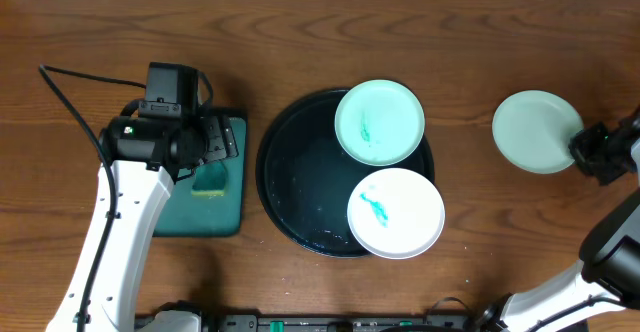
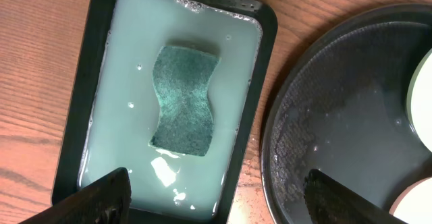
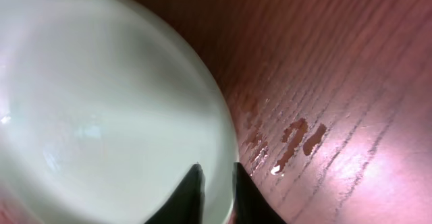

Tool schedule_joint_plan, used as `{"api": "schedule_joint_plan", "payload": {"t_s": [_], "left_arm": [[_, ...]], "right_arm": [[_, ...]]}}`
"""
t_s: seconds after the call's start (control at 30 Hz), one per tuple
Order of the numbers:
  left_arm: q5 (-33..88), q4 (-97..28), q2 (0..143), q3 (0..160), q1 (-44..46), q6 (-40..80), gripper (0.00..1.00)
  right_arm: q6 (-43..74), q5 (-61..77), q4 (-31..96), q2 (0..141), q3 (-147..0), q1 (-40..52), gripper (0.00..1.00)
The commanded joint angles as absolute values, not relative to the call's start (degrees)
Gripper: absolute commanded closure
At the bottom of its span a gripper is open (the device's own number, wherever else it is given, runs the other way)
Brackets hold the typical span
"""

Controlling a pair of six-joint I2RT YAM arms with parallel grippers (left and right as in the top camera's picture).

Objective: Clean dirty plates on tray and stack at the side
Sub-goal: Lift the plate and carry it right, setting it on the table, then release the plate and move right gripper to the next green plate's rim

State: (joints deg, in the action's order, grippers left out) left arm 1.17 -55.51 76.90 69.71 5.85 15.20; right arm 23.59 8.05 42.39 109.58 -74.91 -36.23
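Observation:
The round black tray (image 1: 295, 182) holds two plates: a mint-green plate (image 1: 379, 122) at its far right and a white plate (image 1: 396, 212) at its near right. Both carry a teal smear. A third, clean mint plate (image 1: 537, 131) lies on the bare table to the right. My right gripper (image 1: 585, 152) is at that plate's right rim. In the right wrist view the plate (image 3: 101, 116) fills the left, and the gripper (image 3: 217, 173) stands slightly open, astride the rim. My left gripper (image 2: 216, 177) hangs wide open and empty, over the green tray.
A dark green rectangular tray (image 2: 101, 62) full of pale soapy water stands left of the black tray, with a green sponge (image 2: 183, 99) lying in it. Water drops (image 3: 297, 140) dot the wood beside the clean plate. A black cable (image 1: 70, 102) trails at the far left.

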Motion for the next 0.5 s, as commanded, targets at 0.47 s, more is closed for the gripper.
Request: {"api": "schedule_joint_plan", "payload": {"t_s": [0.47], "left_arm": [[0.91,-55.68,76.36,69.87,5.98,15.73,0.18]], "right_arm": [[10.63,23.2,46.54,83.85,-76.34,-27.88,0.48]]}}
